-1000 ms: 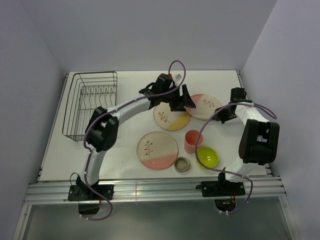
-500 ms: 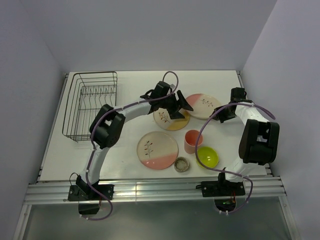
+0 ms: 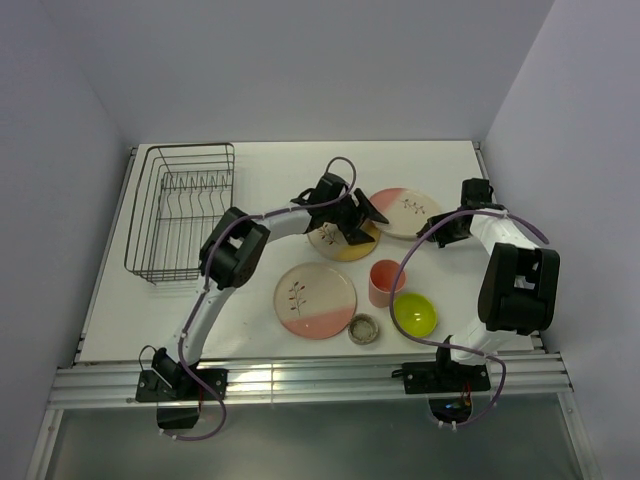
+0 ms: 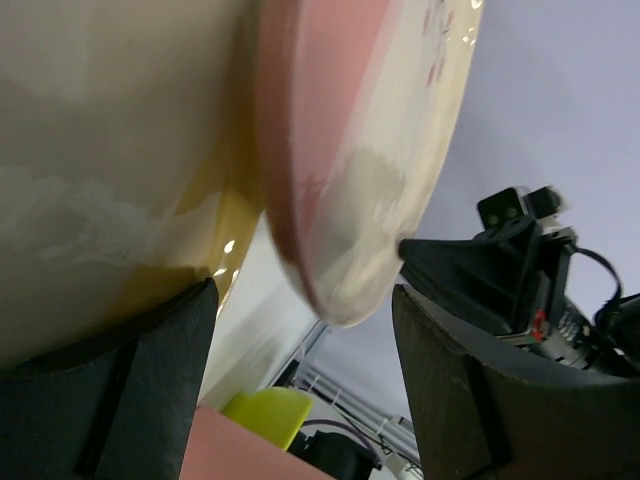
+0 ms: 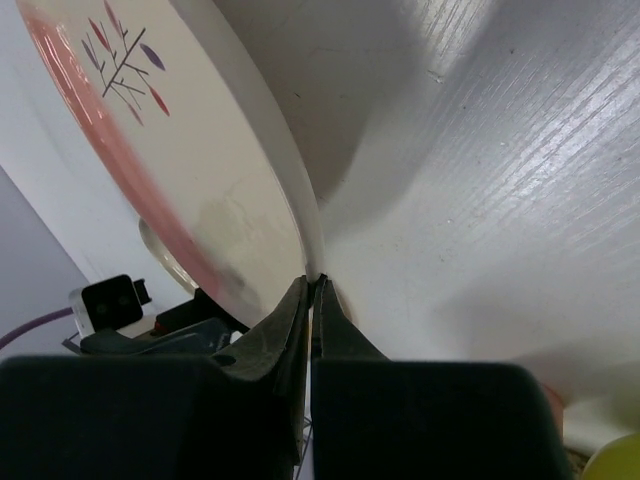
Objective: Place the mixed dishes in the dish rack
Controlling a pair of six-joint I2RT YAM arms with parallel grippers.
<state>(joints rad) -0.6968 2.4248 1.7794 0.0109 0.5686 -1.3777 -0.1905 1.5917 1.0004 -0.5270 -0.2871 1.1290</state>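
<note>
surface: white, carried everything
dish rack: black wire, far left, nothing in it
plates: pink one at back right, yellow one beside it, third near front
cup, green bowl, grey dish: front right cluster
left end effector: jaws wide, straddling pink plate's edge
right end effector: fingers pressed together, tips at pink plate's rim
</note>
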